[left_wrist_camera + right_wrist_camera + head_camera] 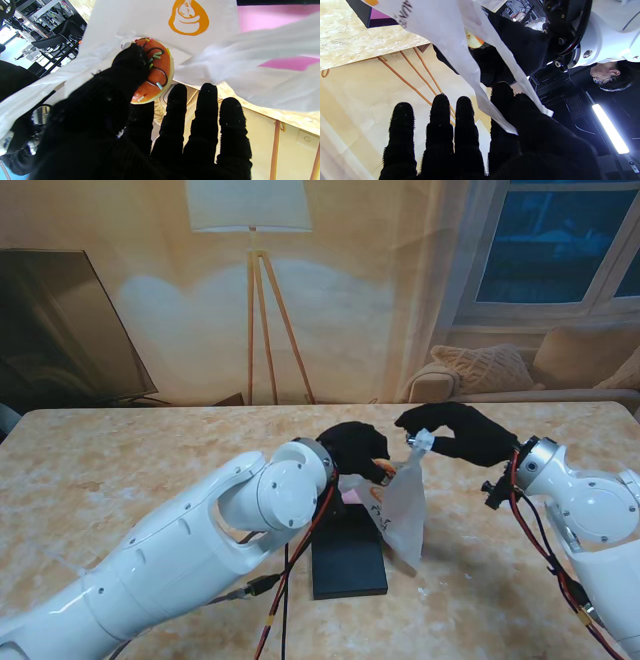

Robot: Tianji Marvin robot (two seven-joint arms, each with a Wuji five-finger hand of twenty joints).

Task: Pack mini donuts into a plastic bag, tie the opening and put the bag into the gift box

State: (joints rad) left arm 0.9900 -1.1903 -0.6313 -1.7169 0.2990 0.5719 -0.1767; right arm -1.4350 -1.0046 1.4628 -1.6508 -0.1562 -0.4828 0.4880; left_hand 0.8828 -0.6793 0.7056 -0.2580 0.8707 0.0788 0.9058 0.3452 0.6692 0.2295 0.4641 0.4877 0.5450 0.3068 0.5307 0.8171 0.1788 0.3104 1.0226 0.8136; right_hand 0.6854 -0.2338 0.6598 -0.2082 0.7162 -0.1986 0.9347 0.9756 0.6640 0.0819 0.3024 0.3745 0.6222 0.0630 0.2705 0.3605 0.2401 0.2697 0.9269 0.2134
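Observation:
My left hand point(355, 448) pinches an orange mini donut point(155, 72) with dark icing lines and sprinkles between thumb and forefinger, right at the mouth of the white plastic bag point(402, 508). The other left fingers point(207, 112) stay stretched out. The bag carries an orange logo point(188, 17) and hangs in the air. My right hand point(458, 432) is part open at the bag's upper edge point(505, 110). Under the bag lies the gift box point(348, 562), black outside with a pink inside point(272, 17).
The marble-patterned table point(130, 470) stretches out on both sides of the box. A floor lamp point(255, 300), a sofa with a cushion point(485, 370) and a dark screen point(60, 330) stand beyond the far edge. A person's face point(607, 75) shows behind my left arm.

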